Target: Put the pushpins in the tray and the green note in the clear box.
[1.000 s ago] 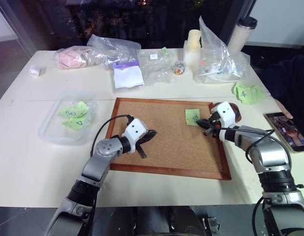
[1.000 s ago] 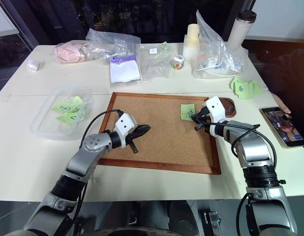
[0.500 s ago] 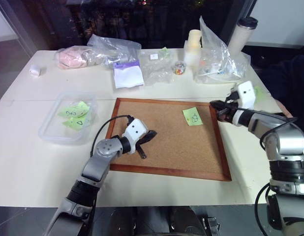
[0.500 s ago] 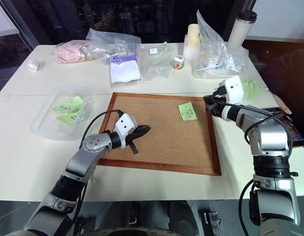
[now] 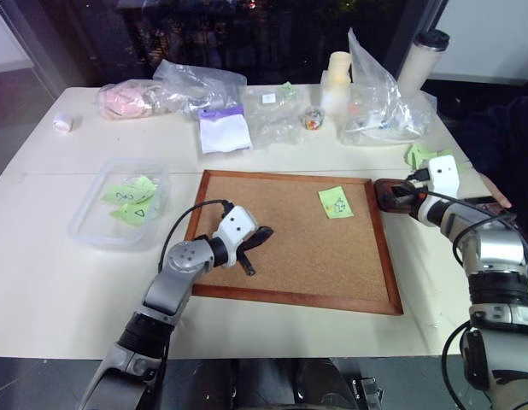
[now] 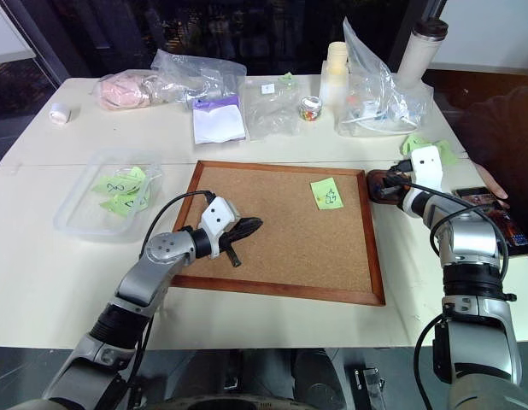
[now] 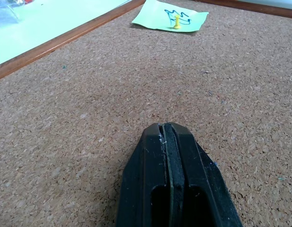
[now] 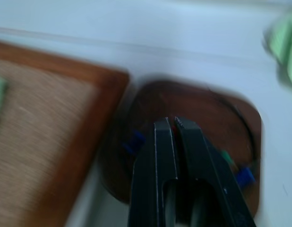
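The green note [image 5: 336,202] lies at the cork board's far right, and a yellow pushpin [image 7: 176,21] stands in it. Just right of the board sits the small brown tray [image 5: 382,185] with blurred blue [image 8: 134,141] and green [image 8: 226,156] pushpins in it. My right gripper [image 8: 173,122] hangs shut over the tray [image 8: 231,118]; I cannot tell whether a pin is pinched in its tips. Low over the board's left half, my left gripper [image 7: 164,126] is shut on nothing. The clear box [image 5: 85,224] at the left holds several green notes.
The wood-framed cork board [image 5: 290,248] fills the table's middle. A phone [image 6: 495,218] and loose green notes [image 5: 418,155] lie by my right arm. Plastic bags [image 5: 196,85], a small jar [image 5: 313,118], stacked cups and a tumbler [image 5: 422,55] line the back. A person's hand [image 6: 490,190] rests at the right edge.
My right gripper left the green note and swung right, from the board to over the tray. The note turned slightly. My left arm stayed still.
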Available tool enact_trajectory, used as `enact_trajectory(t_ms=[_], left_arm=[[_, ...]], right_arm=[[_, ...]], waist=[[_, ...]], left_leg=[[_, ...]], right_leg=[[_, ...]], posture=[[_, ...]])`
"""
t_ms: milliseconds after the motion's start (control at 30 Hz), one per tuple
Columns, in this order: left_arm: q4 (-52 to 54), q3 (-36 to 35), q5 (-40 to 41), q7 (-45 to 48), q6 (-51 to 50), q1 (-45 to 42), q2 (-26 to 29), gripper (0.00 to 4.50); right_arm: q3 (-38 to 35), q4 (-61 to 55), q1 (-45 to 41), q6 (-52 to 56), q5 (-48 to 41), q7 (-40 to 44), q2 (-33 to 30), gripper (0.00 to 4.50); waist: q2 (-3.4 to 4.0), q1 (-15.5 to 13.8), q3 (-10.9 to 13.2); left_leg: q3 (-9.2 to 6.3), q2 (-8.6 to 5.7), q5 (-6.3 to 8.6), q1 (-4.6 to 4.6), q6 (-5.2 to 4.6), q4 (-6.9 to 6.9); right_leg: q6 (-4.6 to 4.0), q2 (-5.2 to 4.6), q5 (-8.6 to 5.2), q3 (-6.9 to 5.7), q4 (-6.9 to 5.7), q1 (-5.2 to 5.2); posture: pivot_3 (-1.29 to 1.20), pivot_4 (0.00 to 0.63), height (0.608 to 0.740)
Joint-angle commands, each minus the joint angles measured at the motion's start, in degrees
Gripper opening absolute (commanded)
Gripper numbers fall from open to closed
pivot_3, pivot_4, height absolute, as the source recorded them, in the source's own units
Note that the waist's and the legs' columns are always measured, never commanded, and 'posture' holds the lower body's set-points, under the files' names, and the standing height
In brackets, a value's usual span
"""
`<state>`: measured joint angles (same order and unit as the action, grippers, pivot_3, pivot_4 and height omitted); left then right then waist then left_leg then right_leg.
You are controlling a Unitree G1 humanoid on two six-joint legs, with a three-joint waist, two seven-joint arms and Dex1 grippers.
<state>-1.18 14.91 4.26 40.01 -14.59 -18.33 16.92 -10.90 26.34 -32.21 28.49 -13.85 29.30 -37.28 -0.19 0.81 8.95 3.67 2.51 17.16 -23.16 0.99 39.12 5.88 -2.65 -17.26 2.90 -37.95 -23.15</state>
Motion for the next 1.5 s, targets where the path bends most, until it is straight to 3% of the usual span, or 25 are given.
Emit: enact_trajectory(t_ms=[33,200,300,333,933,1200,1500], left_arm=[[-3.01,2.33,-1.19,0.80,-1.89,2.22,0.46,0.00],[-3.29,2.38,-1.38,0.79,-1.48,2.30,0.54,0.00],[-3.35,2.32,-1.33,0.82,-1.40,2.35,0.58,0.00],[-3.34,2.33,-1.33,0.80,-1.41,2.36,0.56,0.00],[-2.82,2.43,-1.40,0.85,-1.63,2.53,0.78,0.00],[-2.64,2.40,-1.36,0.72,-1.60,2.49,0.96,0.00],[-2.83,2.32,-1.33,0.64,-1.61,2.24,0.89,0.00]], right_arm=[[-2.06,1.80,-2.07,-2.85,0.25,-0.44,-0.84,0.03],[-2.48,2.33,-1.89,-3.36,-0.10,-0.29,-0.51,0.03],[-2.77,1.19,-1.59,-2.72,-0.59,-0.05,-0.62,0.89],[-2.85,0.70,-1.48,-2.59,-0.71,0.01,-0.68,1.36],[-1.73,-10.48,1.17,3.76,-3.83,3.32,0.48,1.36],[5.08,-30.12,6.17,11.46,-7.99,6.55,4.58,1.36],[11.44,-31.70,8.09,10.64,-4.11,5.03,6.77,1.36]], waist=[[0.00,0.02,0.00],[0.01,0.02,0.00],[0.01,0.02,-0.01],[0.01,0.02,0.00],[0.02,-0.01,-0.02],[0.04,0.02,-0.03],[0.04,0.01,-0.03]], left_leg=[[0.00,0.00,0.00,0.00,0.00,0.00],[0.00,0.00,0.00,0.02,0.00,0.00],[0.00,0.01,0.00,0.03,0.00,0.00],[0.00,0.01,0.00,0.03,0.00,0.00],[-0.01,0.02,0.00,0.03,0.00,0.00],[-0.06,0.06,0.00,0.03,-0.01,-0.01],[-0.06,0.03,0.01,0.00,-0.01,-0.01]], right_leg=[[0.00,0.00,0.00,0.00,0.00,0.01],[0.00,0.00,0.00,0.00,0.00,0.04],[0.00,0.00,0.00,0.01,0.00,0.04],[0.00,0.00,0.00,0.01,0.00,0.04],[0.00,0.00,0.00,0.01,0.00,0.04],[0.00,0.03,0.00,-0.01,-0.01,0.04],[0.00,0.02,0.00,-0.02,0.03,0.03]], posture=[[0.00,0.150,0.740],[0.00,0.150,0.740],[0.00,0.150,0.740],[0.00,0.150,0.740],[0.00,0.150,0.740],[0.00,0.150,0.740],[0.00,0.150,0.740]])
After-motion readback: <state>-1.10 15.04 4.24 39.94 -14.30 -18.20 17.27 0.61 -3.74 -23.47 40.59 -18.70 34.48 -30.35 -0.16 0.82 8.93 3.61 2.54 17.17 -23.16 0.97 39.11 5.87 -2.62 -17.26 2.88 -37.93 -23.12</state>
